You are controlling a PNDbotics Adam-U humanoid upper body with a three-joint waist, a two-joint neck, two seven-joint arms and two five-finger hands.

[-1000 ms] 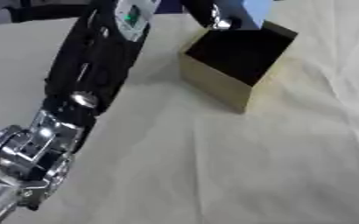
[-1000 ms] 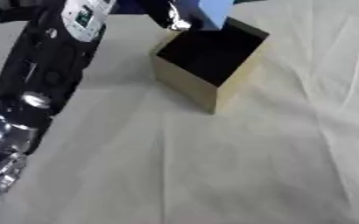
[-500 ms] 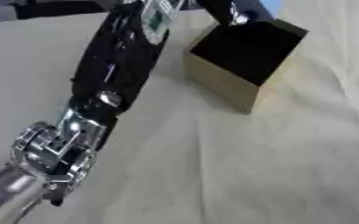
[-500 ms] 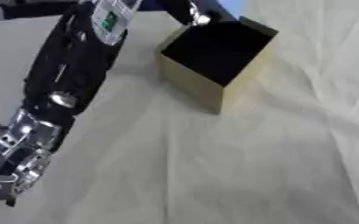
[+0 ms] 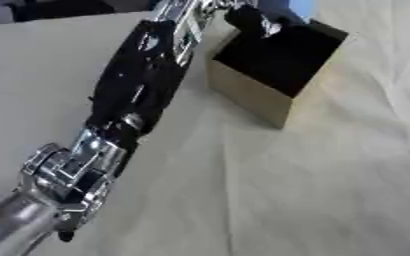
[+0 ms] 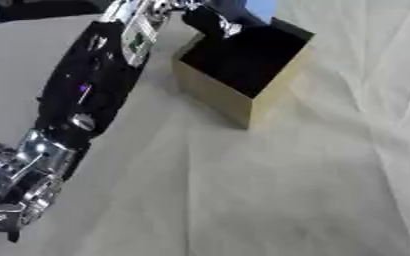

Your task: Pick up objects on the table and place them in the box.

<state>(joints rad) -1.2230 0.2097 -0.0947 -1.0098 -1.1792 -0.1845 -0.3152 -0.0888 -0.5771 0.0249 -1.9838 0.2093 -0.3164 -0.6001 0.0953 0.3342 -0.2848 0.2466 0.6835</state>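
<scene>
Left hand point(image 5: 252, 21) hovers over the box point(image 5: 278, 70) rim – blue thing point(image 5: 301, 7) beside it (grip unreadable): release well inside the box.

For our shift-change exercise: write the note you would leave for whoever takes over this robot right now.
Left hand: stretched out to the far rim of the box, over its opening. A blue thing shows just beyond the hand; whether the fingers hold it cannot be told.
Right hand: not in view.
Box: open, dark inside, on the cloth-covered table; contents not visible.
Done: the arm has reached the box.
Left: confirm the blue thing drops in, then check the table for anything more; none shows on the cloth in view.
</scene>
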